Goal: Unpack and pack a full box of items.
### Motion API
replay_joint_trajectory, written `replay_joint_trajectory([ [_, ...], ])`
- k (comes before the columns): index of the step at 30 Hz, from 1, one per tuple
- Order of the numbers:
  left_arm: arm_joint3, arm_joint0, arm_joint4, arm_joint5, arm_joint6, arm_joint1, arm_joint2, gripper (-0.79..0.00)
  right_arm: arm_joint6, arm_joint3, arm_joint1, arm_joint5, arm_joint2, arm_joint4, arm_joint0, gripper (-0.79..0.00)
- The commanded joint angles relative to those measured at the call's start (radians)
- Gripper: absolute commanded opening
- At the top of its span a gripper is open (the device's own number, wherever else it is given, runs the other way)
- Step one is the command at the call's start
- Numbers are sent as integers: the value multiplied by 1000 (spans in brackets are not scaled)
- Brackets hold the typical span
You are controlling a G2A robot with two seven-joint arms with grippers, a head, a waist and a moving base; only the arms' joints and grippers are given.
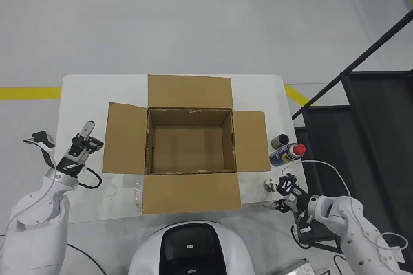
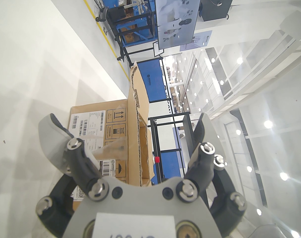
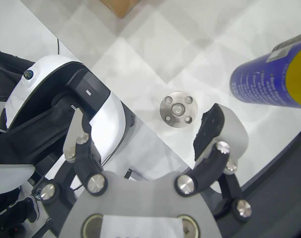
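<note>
An open cardboard box (image 1: 190, 148) stands mid-table with all its flaps folded out and a bare bottom. Beside its right flap lie a blue spray can with a red cap (image 1: 287, 154) and a grey cylinder (image 1: 280, 141). A small round metal flange (image 1: 268, 184) rests near the front right. My right gripper (image 1: 279, 194) hovers open just by that flange (image 3: 178, 109), with the spray can (image 3: 272, 80) farther off and nothing between the fingers (image 3: 210, 125). My left gripper (image 1: 88, 139) is open left of the box, facing its labelled side (image 2: 100, 125).
A clear, bottle-like object (image 1: 138, 189) lies by the box's front left flap. The white table (image 1: 82, 96) has free room at its left and back. A dark metal stair frame (image 1: 358, 124) stands close to the table's right edge.
</note>
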Motion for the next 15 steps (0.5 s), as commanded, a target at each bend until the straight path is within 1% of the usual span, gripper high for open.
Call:
replay_joint_trajectory([
  [1, 0, 0, 0, 0, 0, 0, 0, 0, 9, 28, -1, 6, -21, -3, 25, 0],
  [6, 0, 0, 0, 0, 0, 0, 0, 0, 31, 81, -1, 25, -52, -23, 66, 0],
  [15, 0, 0, 0, 0, 0, 0, 0, 0, 40, 123, -2, 47, -108, -48, 113, 0],
])
